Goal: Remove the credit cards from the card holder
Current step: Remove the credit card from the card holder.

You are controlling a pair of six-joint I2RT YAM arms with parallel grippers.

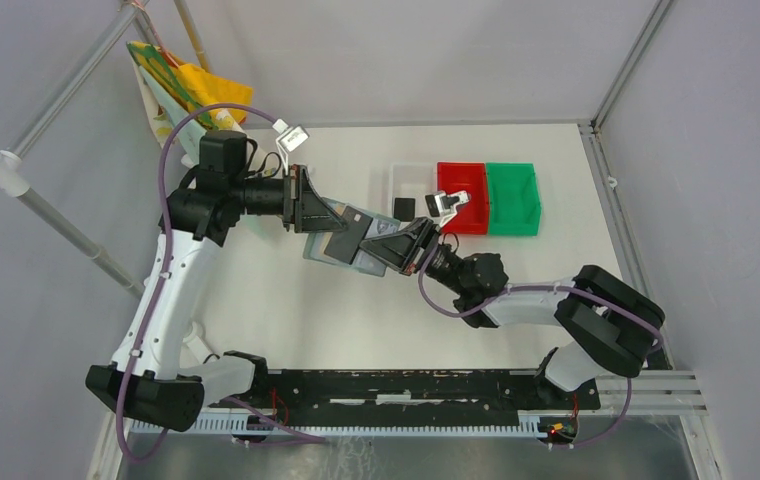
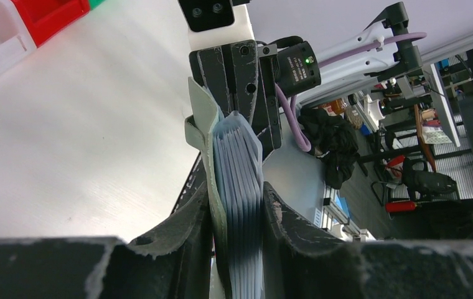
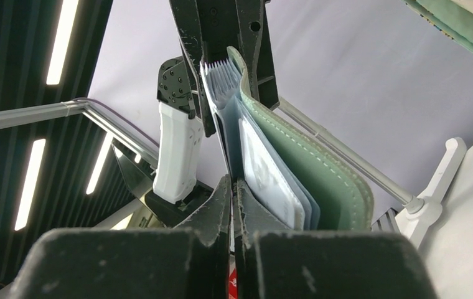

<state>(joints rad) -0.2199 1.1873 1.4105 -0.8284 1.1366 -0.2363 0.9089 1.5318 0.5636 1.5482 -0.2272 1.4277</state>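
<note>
The grey-green card holder (image 1: 348, 238) hangs above the table between both arms. My left gripper (image 1: 321, 222) is shut on it, and in the left wrist view the fan of pale sleeves (image 2: 237, 162) is clamped between the jaws of that gripper (image 2: 237, 212). My right gripper (image 1: 384, 245) meets the holder from the other side. Its jaws (image 3: 233, 187) are shut on a thin dark sheet at the sleeves; card or sleeve, I cannot tell. A silvery-white card (image 3: 271, 180) sits in a sleeve beside the green cover (image 3: 321, 180). A black card (image 1: 404, 207) lies in the white bin.
The white bin (image 1: 411, 175), red bin (image 1: 461, 180) and green bin (image 1: 511, 200) stand in a row at the back, just beyond my right gripper. A colourful bag (image 1: 186, 90) leans at the back left corner. Frame poles run along the left side.
</note>
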